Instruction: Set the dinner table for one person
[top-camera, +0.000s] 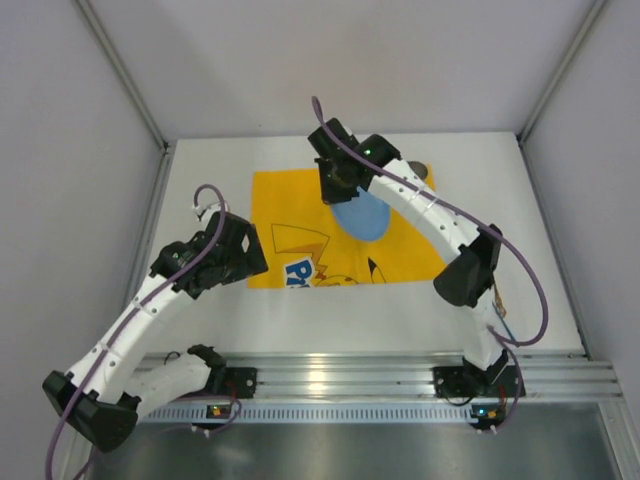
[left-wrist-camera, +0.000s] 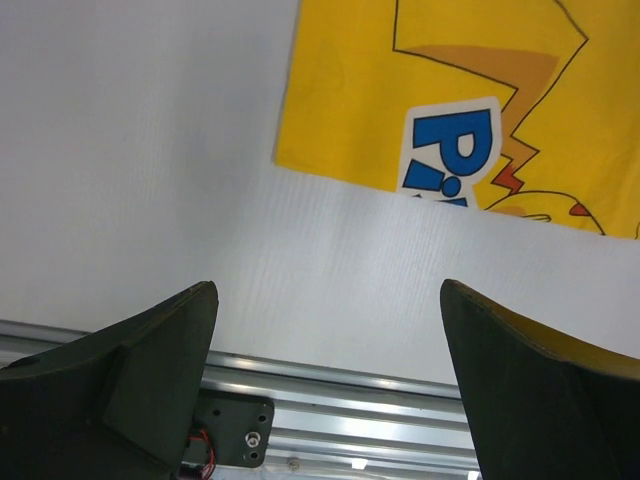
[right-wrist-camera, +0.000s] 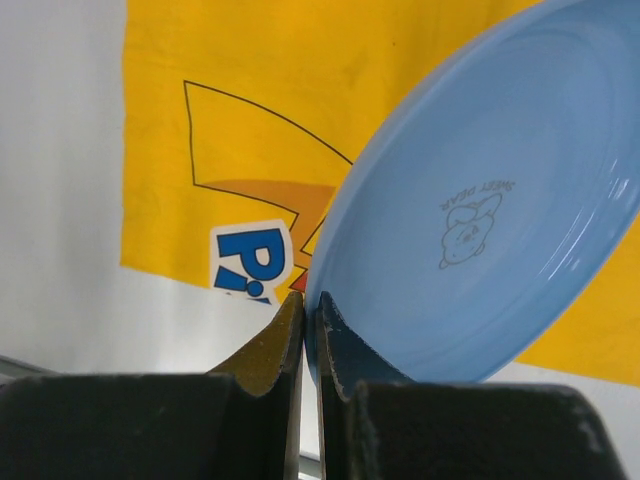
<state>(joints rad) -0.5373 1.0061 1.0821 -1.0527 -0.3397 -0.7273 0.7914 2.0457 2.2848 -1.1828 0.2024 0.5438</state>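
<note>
One empty blue plate (right-wrist-camera: 480, 220) hangs pinched in right hand (right-wrist-camera: 308, 310); left hand (left-wrist-camera: 328, 290) gapes.

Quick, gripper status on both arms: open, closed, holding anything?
Left gripper: open, holding nothing.
Right gripper: closed on the rim of the blue plate, which is tilted above the yellow mat.

We count one white tabletop (top-camera: 200, 300), one yellow printed mat (top-camera: 285, 205) and one blue plate (right-wrist-camera: 500, 200), which bears one small cartoon mark. There are two arms, a left arm (top-camera: 140, 320) and a right arm (top-camera: 430, 215), and so two end effectors: the left end effector (left-wrist-camera: 325, 300) and the right end effector (right-wrist-camera: 310, 305). We count two purple cables (top-camera: 543, 300), one per arm. One grey object (top-camera: 421, 170) is partly hidden, and we cannot tell what it is.
</note>
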